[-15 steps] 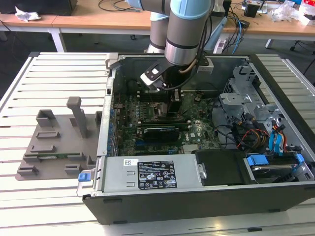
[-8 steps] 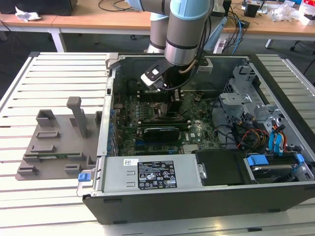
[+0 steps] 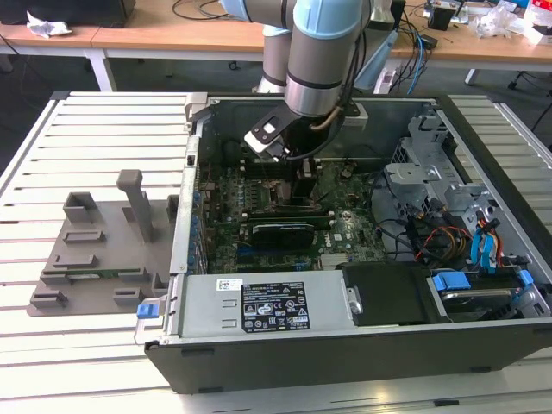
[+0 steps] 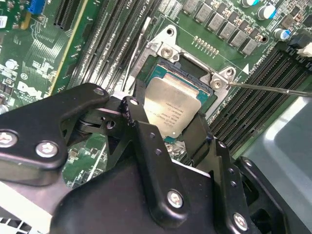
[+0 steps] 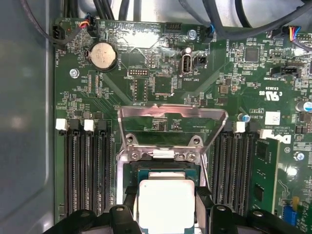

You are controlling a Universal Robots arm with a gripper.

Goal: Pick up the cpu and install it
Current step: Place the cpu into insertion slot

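Both wrist views look closely at two black fingers (image 4: 137, 119) (image 5: 203, 197), clamped on opposite edges of a small, flat, square cpu with a silver-grey metal top (image 4: 173, 109) (image 5: 165, 204). Beyond the fingertips, the first wrist view adds a silver hinged load plate (image 5: 173, 122) standing raised and a round silver coin battery (image 5: 102, 54) farther on. Black memory slots (image 5: 85, 170) flank the fingers on either side. The second wrist view adds a thin metal lever rod (image 4: 273, 88) running out just past the socket corner.

The cpu lies between the fingers, metal face up, its edges square to the socket opening directly under it. Being square, it has no longer side. Whether it is fully seated I cannot tell.

Beneath the fingers is a green motherboard (image 5: 234, 83). In the exterior view a silver and pale-blue robot arm (image 3: 323, 52) reaches down into an open dark-grey computer case (image 3: 345, 345) lying on a white slatted table (image 3: 95, 121). A grey plastic fixture tray (image 3: 95, 250) sits well apart from the fingers, on the exterior view's left. Wooden tables (image 3: 172, 30) cross the room behind.
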